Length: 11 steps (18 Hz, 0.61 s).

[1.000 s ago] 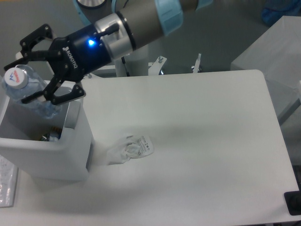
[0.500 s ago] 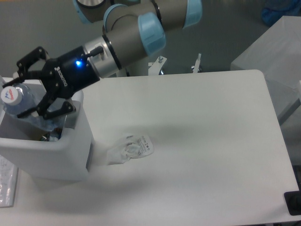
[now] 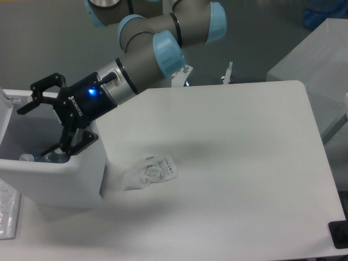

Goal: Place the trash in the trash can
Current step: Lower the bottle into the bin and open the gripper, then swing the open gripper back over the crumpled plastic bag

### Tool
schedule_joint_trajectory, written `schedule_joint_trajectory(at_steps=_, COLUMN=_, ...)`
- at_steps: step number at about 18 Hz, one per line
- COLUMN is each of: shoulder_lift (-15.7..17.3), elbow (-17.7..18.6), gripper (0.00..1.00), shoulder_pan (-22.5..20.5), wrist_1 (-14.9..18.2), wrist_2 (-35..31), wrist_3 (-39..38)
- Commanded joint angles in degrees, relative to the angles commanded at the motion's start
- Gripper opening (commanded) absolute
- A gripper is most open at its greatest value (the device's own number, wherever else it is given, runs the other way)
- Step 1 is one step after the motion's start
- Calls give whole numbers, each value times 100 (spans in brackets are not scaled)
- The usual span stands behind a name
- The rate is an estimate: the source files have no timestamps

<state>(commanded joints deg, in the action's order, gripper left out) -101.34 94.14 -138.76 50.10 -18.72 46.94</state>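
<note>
The white trash can (image 3: 81, 179) stands at the table's left edge. My gripper (image 3: 39, 124) hangs over its opening with the fingers spread open and nothing between them. Down inside the can lies the clear plastic bottle (image 3: 39, 158), only its cap end and a bit of blue showing above the front wall. The crumpled clear wrapper (image 3: 150, 171) with its white printed label lies on the table just right of the can, apart from the gripper.
A grey block (image 3: 315, 60) stands off the table's far right corner. Metal mounts (image 3: 185, 73) sit at the table's back edge near the arm's base. A flat clear item (image 3: 8, 215) lies left of the can at the frame edge.
The gripper moved lower over the can. The bottle, between the fingers before, has dropped into the can and now lies at its bottom.
</note>
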Motion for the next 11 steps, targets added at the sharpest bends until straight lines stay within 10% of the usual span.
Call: schedule_joint_trajectory(at_steps=11, shoulder_lift=-869, elbow=-1397, gripper=100, shoulder_pan=-1144, wrist_1=9, wrist_2=-516, wrist_3=9)
